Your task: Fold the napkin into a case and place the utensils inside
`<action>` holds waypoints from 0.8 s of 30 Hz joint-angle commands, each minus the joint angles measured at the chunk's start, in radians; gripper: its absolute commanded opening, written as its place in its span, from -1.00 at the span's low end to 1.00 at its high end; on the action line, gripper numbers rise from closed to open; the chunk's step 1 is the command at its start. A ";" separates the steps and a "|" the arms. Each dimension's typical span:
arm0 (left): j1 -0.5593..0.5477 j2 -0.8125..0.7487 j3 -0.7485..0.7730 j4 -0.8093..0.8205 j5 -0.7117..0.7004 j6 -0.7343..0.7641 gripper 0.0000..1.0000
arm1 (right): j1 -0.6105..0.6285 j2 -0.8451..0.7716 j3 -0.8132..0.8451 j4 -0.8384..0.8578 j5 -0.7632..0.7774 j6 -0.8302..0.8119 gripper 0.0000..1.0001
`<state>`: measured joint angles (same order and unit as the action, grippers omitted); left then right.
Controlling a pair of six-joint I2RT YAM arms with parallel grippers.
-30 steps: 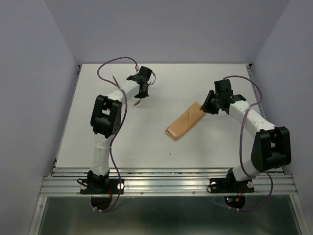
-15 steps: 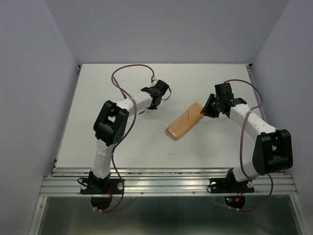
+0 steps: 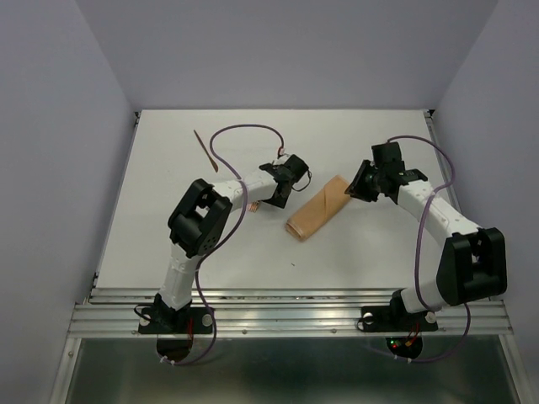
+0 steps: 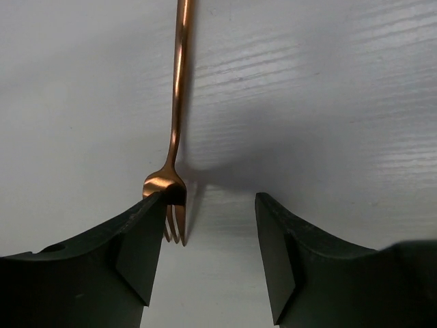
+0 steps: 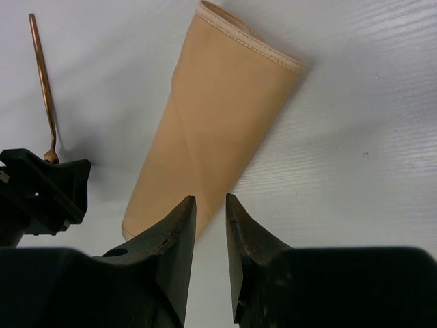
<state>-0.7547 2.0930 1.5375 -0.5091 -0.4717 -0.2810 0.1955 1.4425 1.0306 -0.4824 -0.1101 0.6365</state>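
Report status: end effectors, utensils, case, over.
Left end effector open, fork unclamped, head beside one finger. Right end effector nearly closed at case end, grip unclear. Other utensil lies far left, apart. No obstruction seen.

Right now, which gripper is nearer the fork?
Left. The left gripper has the fork lying at one fingertip; the right gripper is at the end of the case, well away from it.

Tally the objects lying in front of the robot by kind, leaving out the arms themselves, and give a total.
Folded napkin case: 1
Fork: 1
Knife: 1
Total: 3
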 commanded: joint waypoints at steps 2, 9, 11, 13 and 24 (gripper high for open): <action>-0.008 -0.102 0.029 -0.039 0.002 -0.026 0.30 | -0.008 -0.051 -0.020 0.039 -0.007 0.006 -0.40; 0.015 -0.065 0.050 -0.055 -0.041 0.002 0.17 | -0.008 -0.070 -0.027 0.036 0.000 0.009 -0.40; 0.021 -0.067 0.021 -0.045 -0.039 -0.006 0.18 | -0.008 -0.074 -0.033 0.034 0.003 0.009 -0.40; 0.025 -0.070 0.003 -0.037 -0.036 -0.014 0.18 | -0.008 -0.074 -0.033 0.034 0.003 0.009 -0.39; 0.080 -0.088 -0.088 0.037 0.082 -0.003 -0.27 | -0.008 -0.050 -0.014 0.034 -0.005 0.006 -0.39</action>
<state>-0.6922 2.0590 1.4734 -0.4900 -0.4221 -0.2874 0.1955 1.3956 0.9993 -0.4789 -0.1131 0.6441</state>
